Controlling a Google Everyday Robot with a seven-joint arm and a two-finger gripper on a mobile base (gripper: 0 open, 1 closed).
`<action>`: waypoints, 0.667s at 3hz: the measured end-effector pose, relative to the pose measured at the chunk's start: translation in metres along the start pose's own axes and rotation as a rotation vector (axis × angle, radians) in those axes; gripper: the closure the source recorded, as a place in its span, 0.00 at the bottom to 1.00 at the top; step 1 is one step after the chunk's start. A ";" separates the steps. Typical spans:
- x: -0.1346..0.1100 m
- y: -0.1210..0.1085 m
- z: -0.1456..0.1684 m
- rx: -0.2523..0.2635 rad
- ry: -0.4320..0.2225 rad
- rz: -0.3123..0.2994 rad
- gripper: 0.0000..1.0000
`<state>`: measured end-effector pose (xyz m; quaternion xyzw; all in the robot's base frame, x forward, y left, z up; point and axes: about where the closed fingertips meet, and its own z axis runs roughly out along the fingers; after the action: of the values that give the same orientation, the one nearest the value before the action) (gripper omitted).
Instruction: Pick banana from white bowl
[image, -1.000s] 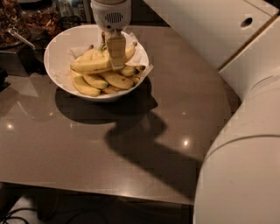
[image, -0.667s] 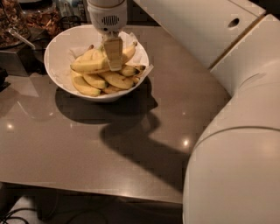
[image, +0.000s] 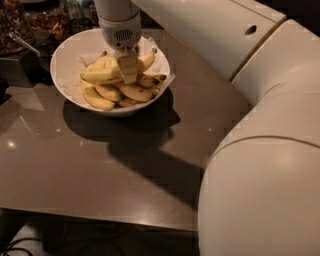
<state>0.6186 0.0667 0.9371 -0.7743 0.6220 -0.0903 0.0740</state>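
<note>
The white bowl (image: 65, 75) stands at the back left of the table, lined with white paper and holding several yellow bananas. The banana (image: 100, 75), long and gently curved, lies on top of the pile across the middle of the bowl. My gripper (image: 128, 69) reaches straight down into the bowl from the white wrist above it. Its tip sits over the middle of this banana and hides that part. Shorter bananas with dark tips (image: 145, 80) lie beside and below it.
The bowl rests on a brown-grey table (image: 100, 165) whose front edge runs along the bottom. Dark containers of snacks (image: 45, 22) and a spoon (image: 22, 42) stand at the back left. My white arm (image: 265, 150) fills the right side.
The gripper has sunk slightly lower onto the top of the banana pile. The arm's bulk now covers more of the right side of the view.
</note>
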 end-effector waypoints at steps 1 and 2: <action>0.002 0.005 0.003 -0.001 0.007 0.000 0.87; 0.002 0.006 0.002 0.001 0.007 0.002 1.00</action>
<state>0.6137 0.0631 0.9338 -0.7732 0.6231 -0.0929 0.0722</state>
